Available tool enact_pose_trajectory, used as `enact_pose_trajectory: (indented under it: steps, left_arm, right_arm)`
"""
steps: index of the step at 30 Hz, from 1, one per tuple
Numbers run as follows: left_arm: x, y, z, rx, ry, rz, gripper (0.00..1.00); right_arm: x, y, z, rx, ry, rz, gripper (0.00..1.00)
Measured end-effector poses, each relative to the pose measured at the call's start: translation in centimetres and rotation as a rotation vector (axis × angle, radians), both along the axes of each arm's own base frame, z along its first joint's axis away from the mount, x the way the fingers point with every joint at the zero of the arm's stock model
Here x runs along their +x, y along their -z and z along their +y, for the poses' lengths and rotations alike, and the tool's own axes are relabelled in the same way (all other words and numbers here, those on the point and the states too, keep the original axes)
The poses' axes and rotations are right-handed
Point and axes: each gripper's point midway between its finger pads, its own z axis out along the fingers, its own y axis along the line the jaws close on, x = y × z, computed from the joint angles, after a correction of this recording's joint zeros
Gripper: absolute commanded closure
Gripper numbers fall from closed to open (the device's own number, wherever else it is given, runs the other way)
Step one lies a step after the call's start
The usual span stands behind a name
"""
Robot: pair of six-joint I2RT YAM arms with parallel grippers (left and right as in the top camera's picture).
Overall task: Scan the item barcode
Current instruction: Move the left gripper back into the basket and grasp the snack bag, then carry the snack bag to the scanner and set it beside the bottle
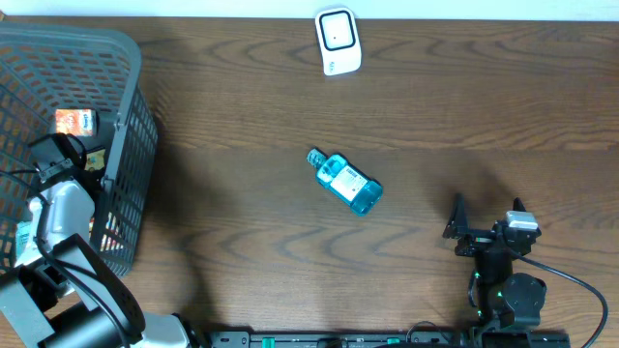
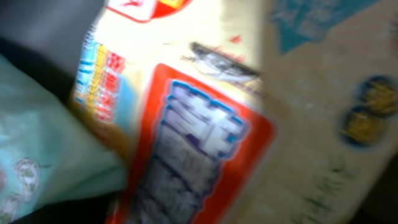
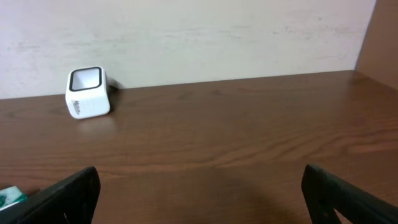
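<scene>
here, grey mesh basket (image 1: 131, 116), blue plastic bottle (image 1: 346, 183), boxy white scanner (image 1: 338, 41)

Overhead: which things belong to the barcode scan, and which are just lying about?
In the job:
- white scanner at the table's far edge
- basket with packets, left arm reaching in
- printed packet filling the left wrist view

Lying about:
- blue bottle, on its side mid-table, nothing touching it; possibly an item too
- right pincer, open, holding nothing
</scene>
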Motion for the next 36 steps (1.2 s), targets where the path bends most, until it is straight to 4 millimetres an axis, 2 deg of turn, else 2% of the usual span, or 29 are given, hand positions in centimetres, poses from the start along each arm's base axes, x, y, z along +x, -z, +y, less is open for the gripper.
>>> enact_pose_trajectory:
  steps: [1, 3, 5, 14, 19, 21, 23, 27, 30, 31, 36]
  left_arm:
    - [-0.1, 0.0, 0.1, 0.005, 0.003, 0.004, 0.44]
    - [-0.2, 0.0, 0.2, 0.012, 0.003, 0.010, 0.76]
    - [-0.2, 0.0, 0.3, 0.015, 0.001, 0.007, 0.93]
    - [0.1, -1.2, 0.4, 0.018, 0.002, 0.001, 0.93]
    - [0.9, -3.1, 0.4, 0.005, 0.010, -0.013, 0.93]
    - [1.8, -5.0, 0.8, 0.022, 0.011, -0.055, 0.93]
    - [2.8, -8.0, 1.3, 0.060, 0.012, -0.122, 0.93]
    - [4.0, -15.6, 2.0, 0.162, 0.005, -0.296, 0.93]
    - [3.8, -21.8, 2.0, 0.233, -0.039, -0.471, 0.93]
    - [3.7, -23.3, 1.8, 0.249, -0.053, -0.520, 0.93]
    - [2.4, -29.0, 0.3, 0.271, -0.080, -0.725, 0.93]
  right_arm:
    - [0.0, 0.0, 0.0, 0.000, 0.000, 0.000, 0.01]
    - [0.0, 0.0, 0.0, 0.000, 0.000, 0.000, 0.01]
    - [0.0, 0.0, 0.0, 0.000, 0.000, 0.000, 0.01]
    - [0.0, 0.0, 0.0, 0.000, 0.000, 0.000, 0.01]
    - [0.0, 0.0, 0.0, 0.000, 0.000, 0.000, 0.01]
    - [0.0, 0.0, 0.0, 0.000, 0.000, 0.000, 0.01]
    - [0.0, 0.0, 0.0, 0.000, 0.000, 0.000, 0.01]
    - [0.0, 0.0, 0.0, 0.000, 0.000, 0.000, 0.01]
    - [0.0, 0.0, 0.0, 0.000, 0.000, 0.000, 0.01]
    - [0.0, 0.0, 0.0, 0.000, 0.000, 0.000, 0.01]
    - [0.0, 0.0, 0.0, 0.000, 0.000, 0.000, 0.01]
